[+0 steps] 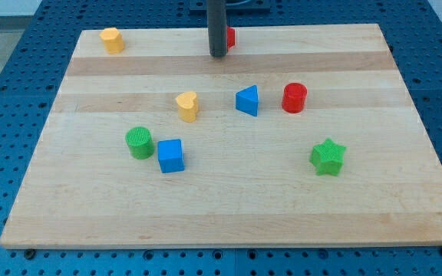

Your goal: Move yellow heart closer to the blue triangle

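The yellow heart [188,106] lies near the board's middle. The blue triangle [247,100] lies to its right, about one block's width of bare wood between them. My tip [218,55] stands near the view's top, above and between the two blocks, touching neither. A red block [230,36] sits just behind the rod, mostly hidden by it.
A red cylinder [295,98] stands right of the blue triangle. A green cylinder [139,142] and a blue cube [170,156] sit together at lower left. A green star [328,157] lies at lower right. A yellow block [112,39] sits at the top left corner.
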You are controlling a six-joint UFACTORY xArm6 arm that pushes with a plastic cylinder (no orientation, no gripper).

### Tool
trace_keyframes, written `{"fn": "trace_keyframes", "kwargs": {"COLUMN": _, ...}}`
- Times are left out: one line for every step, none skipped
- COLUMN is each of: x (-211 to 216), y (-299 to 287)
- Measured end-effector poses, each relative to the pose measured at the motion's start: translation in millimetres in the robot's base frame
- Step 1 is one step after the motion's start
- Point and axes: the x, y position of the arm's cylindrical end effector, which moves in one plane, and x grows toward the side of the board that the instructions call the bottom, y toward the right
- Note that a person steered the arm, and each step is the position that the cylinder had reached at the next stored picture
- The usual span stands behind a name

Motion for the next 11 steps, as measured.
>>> {"fn": "trace_keyframes", "kwargs": {"x": 32.9, "y": -7.2}}
{"fn": "trace_keyframes", "kwargs": {"x": 49.3, "y": -48.5}}
{"fn": "trace_keyframes", "kwargs": {"x": 67.7, "y": -98.1}}
{"fn": "trace_keyframes", "kwargs": {"x": 105.9, "y": -130.0}}
{"fn": "trace_keyframes", "kwargs": {"x": 140.3, "y": -129.1}}
{"fn": "trace_keyframes", "kwargs": {"x": 157.1, "y": -105.1}}
{"fn": "trace_keyframes", "kwargs": {"x": 156.1, "y": -85.2}}
{"fn": "trace_keyframes", "kwargs": {"x": 141.6, "y": -70.6}}
{"fn": "trace_keyframes", "kwargs": {"x": 130.2, "y": -47.6}}
{"fn": "trace_keyframes", "kwargs": {"x": 119.5, "y": -18.1}}
{"fn": "trace_keyframes", "kwargs": {"x": 104.5, "y": 12.0}}
